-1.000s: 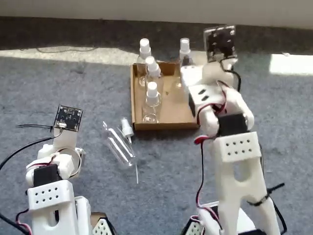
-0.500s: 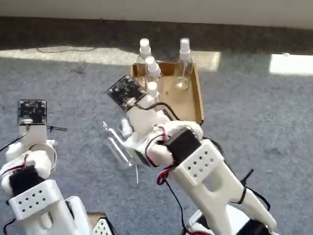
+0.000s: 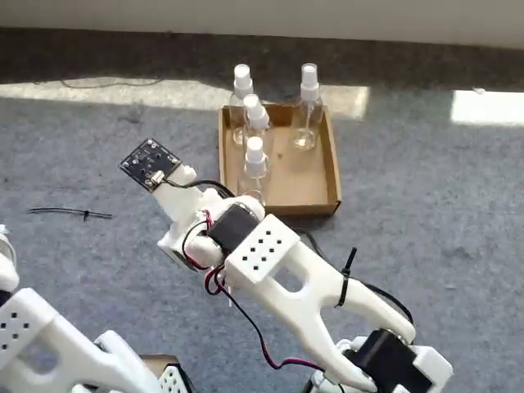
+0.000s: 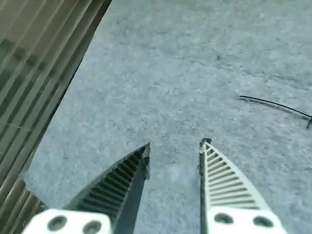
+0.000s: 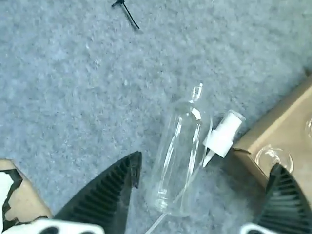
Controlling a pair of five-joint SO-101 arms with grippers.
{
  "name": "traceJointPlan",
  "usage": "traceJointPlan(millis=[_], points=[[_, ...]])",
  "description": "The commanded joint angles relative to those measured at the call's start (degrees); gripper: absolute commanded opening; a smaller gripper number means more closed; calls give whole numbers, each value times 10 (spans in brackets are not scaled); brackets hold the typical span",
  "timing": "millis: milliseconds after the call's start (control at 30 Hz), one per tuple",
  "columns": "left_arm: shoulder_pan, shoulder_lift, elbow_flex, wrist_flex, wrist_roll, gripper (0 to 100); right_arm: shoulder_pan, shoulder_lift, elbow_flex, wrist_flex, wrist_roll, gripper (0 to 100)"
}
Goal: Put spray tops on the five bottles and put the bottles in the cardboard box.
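Note:
A clear bottle without a top lies on the grey carpet. A white spray top lies loose against its neck end, close to the corner of the cardboard box. My right gripper hangs open above them, one jaw on each side of the bottle, holding nothing. In the high view the right arm stretches leftward in front of the cardboard box and covers that spot. Several bottles with white tops stand upright in the box or at its back edge. My left gripper is open over bare carpet.
A black cable tie lies on the carpet left of the right arm, and the cable tie is ahead of the left gripper. A slatted surface borders the carpet there. The left arm sits at the near left corner.
The right arm swung from over the box leftward and down to above the loose bottle. The left arm drew back toward the left edge.

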Motion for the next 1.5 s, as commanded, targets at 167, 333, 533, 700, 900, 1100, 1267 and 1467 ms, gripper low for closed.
traceJointPlan(millis=[167,333,533,700,900,1100,1267,1467], points=[[-60,184,-90,-95,-4,165,-7,65,17,-90,-5,347],[-58,217,-94,-120,-2,165,-7,117,15,-98,-5,347],[-48,218,-71,-121,-2,165,-7,186,-2,-105,-4,347],[-47,218,-65,-121,-2,165,-20,216,-27,-106,-5,347],[-47,218,-63,-121,-2,165,-39,220,-32,-104,-5,334],[-48,218,-62,-121,-2,165,-58,219,-29,-104,-5,167],[-49,218,-62,-121,-2,165,-63,217,-29,-103,-5,147],[-48,220,-62,-121,-2,165,-60,208,-46,-22,-4,33]])
